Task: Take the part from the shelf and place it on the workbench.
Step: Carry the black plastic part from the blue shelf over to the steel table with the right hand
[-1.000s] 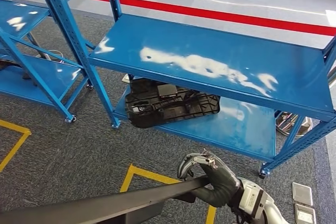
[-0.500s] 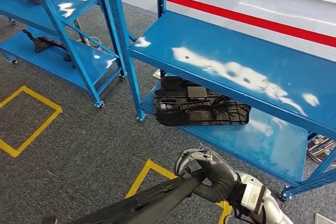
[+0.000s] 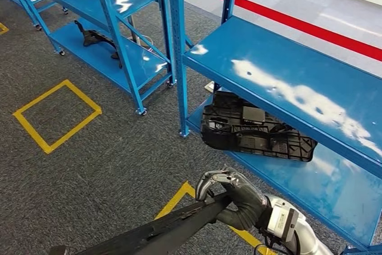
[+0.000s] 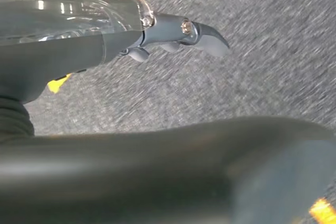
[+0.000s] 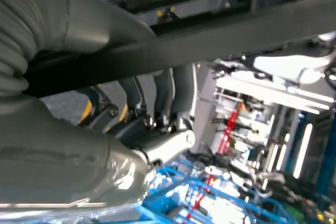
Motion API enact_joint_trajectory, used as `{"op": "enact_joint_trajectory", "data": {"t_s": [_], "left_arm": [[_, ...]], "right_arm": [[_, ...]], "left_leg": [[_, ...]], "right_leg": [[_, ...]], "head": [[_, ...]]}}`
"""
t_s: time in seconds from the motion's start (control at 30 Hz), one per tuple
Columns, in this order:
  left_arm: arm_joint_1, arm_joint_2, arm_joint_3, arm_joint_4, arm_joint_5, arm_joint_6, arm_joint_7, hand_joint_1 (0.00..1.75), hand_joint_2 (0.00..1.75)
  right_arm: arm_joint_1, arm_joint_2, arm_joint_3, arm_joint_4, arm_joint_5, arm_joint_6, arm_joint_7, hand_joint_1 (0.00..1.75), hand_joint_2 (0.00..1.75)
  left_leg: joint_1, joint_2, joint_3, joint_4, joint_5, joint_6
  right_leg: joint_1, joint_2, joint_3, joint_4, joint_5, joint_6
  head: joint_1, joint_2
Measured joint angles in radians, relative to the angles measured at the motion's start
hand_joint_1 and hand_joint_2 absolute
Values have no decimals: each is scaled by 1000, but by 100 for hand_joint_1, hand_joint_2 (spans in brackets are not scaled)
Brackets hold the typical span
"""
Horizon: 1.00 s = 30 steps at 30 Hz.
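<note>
Right hand: the right hand (image 3: 236, 198) has its fingers curled around one end of a long black part (image 3: 162, 236), holding it low in front of the blue shelf (image 3: 288, 82). In the right wrist view the fingers (image 5: 158, 95) wrap the dark bar of the part (image 5: 190, 40).
Left hand: the left hand (image 4: 118, 35) shows in its wrist view against blurred grey carpet, with the dark surface of the part (image 4: 178, 171) broad beside it. I cannot tell whether it grips the part or lies free of it.
Carried part: it runs from the right hand away from the blue shelf, over the grey carpet (image 3: 99, 165), off the shelf and in the air.
Blue shelf: its upper board is bare and glossy. On the lower board lies a second black moulded piece (image 3: 254, 132), its edge overhanging the front.
Floor: a yellow taped square (image 3: 56, 114) lies well apart from the blue shelf; a red stripe (image 3: 315, 31) runs behind it.
Second rack: another blue rack (image 3: 94, 22) stands beside the blue shelf, with a pale slatted piece on its upper board and a dark piece on its lower board.
</note>
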<state>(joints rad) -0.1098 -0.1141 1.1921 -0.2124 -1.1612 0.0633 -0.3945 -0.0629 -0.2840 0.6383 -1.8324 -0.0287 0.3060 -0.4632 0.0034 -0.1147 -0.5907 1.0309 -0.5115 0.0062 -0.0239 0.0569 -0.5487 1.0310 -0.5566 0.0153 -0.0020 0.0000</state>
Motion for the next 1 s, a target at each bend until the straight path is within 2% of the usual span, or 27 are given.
{"op": "enact_joint_trajectory", "data": {"t_s": [0.07, 0.13, 0.17, 0.2, 0.23, 0.27, 0.3, 0.37, 0.4, 0.43, 0.5, 0.53, 0.57, 0.63, 0.67, 0.7, 0.73, 0.77, 0.8, 0.83, 0.87, 0.9, 0.93, 1.0], "left_arm": [[-2, -3, -8, 1, -8, -8, 2, 0, 175], [-9, -5, -17, 2, -17, -15, 8, 0, 175], [-12, -6, -22, 2, -22, -17, 12, 0, 175], [-11, -6, -26, 2, -27, -20, 16, 0, 175], [-9, -7, -30, 2, -31, -22, 20, 0, 175], [-7, -7, -35, 2, -35, -24, 23, 0, 175], [-6, -7, -39, 2, -39, -24, 26, 0, 175], [-7, -6, -45, 2, -44, -22, 30, 0, 175], [-9, -6, -48, 2, -44, -21, 31, 0, 175], [-10, -5, -50, 2, -44, -19, 32, 0, 175], [-9, -1, -54, 2, -41, -15, 30, 0, 175], [-8, 1, -55, 2, -38, -13, 28, 0, 175], [-8, 2, -55, 2, -36, -12, 27, 0, 175], [-13, 5, -57, 2, -35, -11, 23, 0, 175], [-15, 6, -58, 2, -32, -10, 22, 0, 175], [-15, 7, -58, 2, -28, -9, 18, 0, 175], [-14, 7, -58, 2, -21, -7, 14, 0, 175], [-12, 8, -57, 2, -12, -5, 8, 0, 175], [-11, 8, -55, 2, -2, -4, 2, 0, 175], [-10, 8, -53, 2, 5, -3, -4, 0, 175], [-10, 9, -50, 2, 11, -3, -10, 0, 175], [-10, 9, -47, 2, 15, -3, -16, 0, 175], [-9, 10, -45, 2, 17, -3, -20, 0, 175], [-3, 10, -43, 2, 18, -4, -27, 0, 175]], "right_arm": [[2, -1, 0, -6, 8, -7, 4, 175, 175], [10, -2, 1, -12, 14, -15, 10, 175, 175], [15, -3, 1, -15, 16, -21, 14, 175, 175], [21, -3, 2, -16, 19, -26, 17, 175, 175], [26, -4, 3, -17, 22, -31, 19, 175, 175], [29, -4, 4, -18, 25, -36, 21, 175, 175], [32, -4, 5, -20, 26, -42, 21, 175, 175], [33, -4, 7, -25, 27, -51, 20, 175, 175], [33, -4, 7, -27, 27, -54, 20, 175, 175], [32, -4, 8, -28, 26, -56, 20, 175, 175], [27, -4, 10, -29, 26, -57, 20, 175, 175], [23, -4, 11, -30, 25, -57, 19, 175, 175], [19, -4, 12, -30, 24, -57, 19, 175, 175], [14, -6, 15, -29, 23, -57, 19, 175, 175], [13, -6, 17, -27, 21, -55, 19, 175, 175], [10, -7, 19, -24, 18, -51, 19, 175, 175], [4, -7, 22, -20, 12, -45, 18, 175, 175], [-5, -6, 25, -15, 6, -37, 18, 175, 175], [-18, -4, 29, -8, -1, -30, 18, 175, 175], [-33, -1, 33, 0, -7, -22, 18, 175, 175], [-48, 3, 37, 8, -14, -16, 18, 175, 175], [-63, 7, 42, 16, -20, -10, 18, 175, 175], [-75, 11, 46, 24, -25, -5, 18, 175, 175], [-97, 19, 52, 36, -31, 1, 18, 175, 175]], "left_leg": [[-2, 37, -17, 35, -24, -10], [0, 87, -69, 145, -81, -20], [3, 98, -101, 210, -107, -24], [5, 102, -124, 256, -120, -27], [6, 105, -130, 270, -115, -28], [7, 109, -117, 243, -92, -27], [6, 118, -88, 184, -56, -24], [-4, 163, -25, 61, -5, -11], [-10, 181, -8, 25, 3, -4], [-16, 190, -4, 12, 1, 2], [-16, 174, -5, 3, 1, 12], [-14, 163, -3, -3, 3, 17], [-11, 153, 0, -9, 7, 23], [-8, 130, 4, -15, 10, 30], [-9, 117, 4, -15, 10, 32], [-9, 103, 4, -15, 10, 32], [-9, 90, 5, -14, 10, 33], [-9, 75, 6, -13, 9, 32], [-8, 61, 8, -11, 8, 30], [-7, 47, 8, -8, 6, 27], [-7, 34, 6, -2, 3, 23], [-6, 21, 2, 3, 1, 17], [-5, 10, -2, 6, 1, 12], [-1, -10, -9, 7, 3, 3]], "right_leg": [[-3, -25, 3, -4, 1, -11], [-2, -54, 6, -5, -2, -19], [-1, -70, 6, -5, -4, -21], [0, -84, 8, -5, -6, -22], [0, -97, 9, -5, -8, -22], [0, -109, 12, -5, -11, -21], [0, -120, 17, -5, -14, -20], [3, -141, 26, -5, -22, -14], [5, -150, 28, -5, -24, -10], [7, -160, 29, -6, -26, -6], [9, -177, 34, -10, -30, 4], [7, -166, 36, -7, -37, 8], [6, -143, 31, 12, -53, 11], [5, -84, -15, 112, -108, 10], [5, -70, -50, 180, -136, 9], [5, -64, -81, 235, -150, 10], [5, -61, -100, 259, -145, 11], [5, -59, -101, 246, -120, 13], [4, -54, -85, 196, -79, 15], [2, -37, -61, 132, -39, 15], [-1, -15, -38, 74, -11, 15], [-2, 3, -23, 34, 3, 13], [-2, 15, -16, 18, 4, 10], [0, 1, -13, 12, 1, 1]], "head": [[-1, 0], [-2, 0], [-2, 0], [-1, 0], [-1, 0], [-1, 0], [-1, 0], [-1, 0], [-1, 0], [-1, 0], [-1, 0], [-1, 0], [0, 0], [2, 0], [3, 0], [3, 0], [2, 0], [2, 0], [2, 0], [3, 0], [3, 0], [3, 0], [3, 0], [2, 0]]}}
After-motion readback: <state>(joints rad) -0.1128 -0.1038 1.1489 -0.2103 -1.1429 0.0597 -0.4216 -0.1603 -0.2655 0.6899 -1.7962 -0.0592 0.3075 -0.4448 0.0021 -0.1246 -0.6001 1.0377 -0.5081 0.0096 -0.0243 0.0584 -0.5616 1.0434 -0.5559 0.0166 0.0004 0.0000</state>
